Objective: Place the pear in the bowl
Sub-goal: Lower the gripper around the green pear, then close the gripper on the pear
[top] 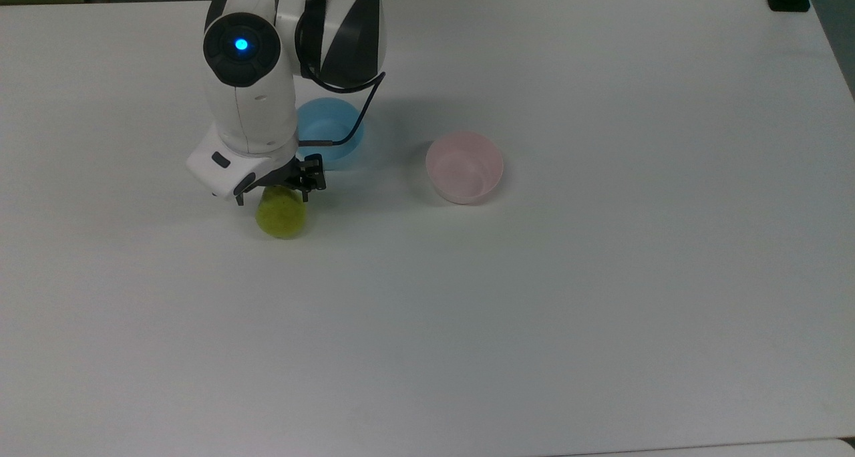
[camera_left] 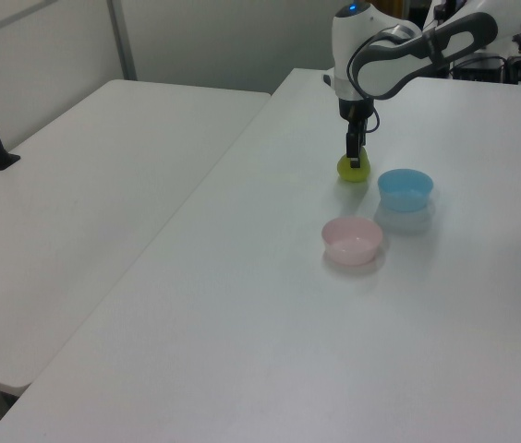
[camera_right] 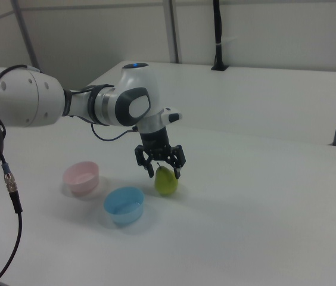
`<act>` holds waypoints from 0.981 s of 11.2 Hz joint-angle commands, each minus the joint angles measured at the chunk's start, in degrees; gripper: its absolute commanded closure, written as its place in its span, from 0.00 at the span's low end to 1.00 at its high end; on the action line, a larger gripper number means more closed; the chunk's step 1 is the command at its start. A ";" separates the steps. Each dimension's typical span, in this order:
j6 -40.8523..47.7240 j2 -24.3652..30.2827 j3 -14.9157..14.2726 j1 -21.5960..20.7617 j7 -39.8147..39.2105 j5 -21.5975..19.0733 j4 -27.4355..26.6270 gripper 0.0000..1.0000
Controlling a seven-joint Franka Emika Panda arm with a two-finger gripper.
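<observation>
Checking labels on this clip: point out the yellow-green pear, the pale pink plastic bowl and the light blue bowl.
Yellow-green pear [top: 283, 218], top view, lower body.
Pale pink plastic bowl [top: 464, 168], top view, inner floor.
Light blue bowl [camera_right: 124, 204], right view, inside.

The small round pale pink plastic bowl [top: 464, 167] looks smooth and faintly translucent; the yellow-green pear [camera_right: 167, 181] shows a dull sheen. The white table [top: 534, 310] is matt; the arm's white shell [top: 250, 109] is glossy.
</observation>
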State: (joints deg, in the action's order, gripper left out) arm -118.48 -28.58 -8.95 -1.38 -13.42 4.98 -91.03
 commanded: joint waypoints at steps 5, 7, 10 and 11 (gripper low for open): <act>-3.07 -1.39 -0.28 -0.37 -1.00 -0.94 -1.43 0.40; -3.08 -1.31 -0.28 -0.37 -0.47 -0.94 -1.43 0.64; -2.11 0.09 -0.19 -0.46 0.76 -0.94 -1.34 0.77; -0.63 1.32 -0.19 -0.55 1.20 -0.94 -1.25 0.76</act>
State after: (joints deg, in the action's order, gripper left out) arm -119.01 -29.85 -8.94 -1.51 -13.23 4.98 -90.94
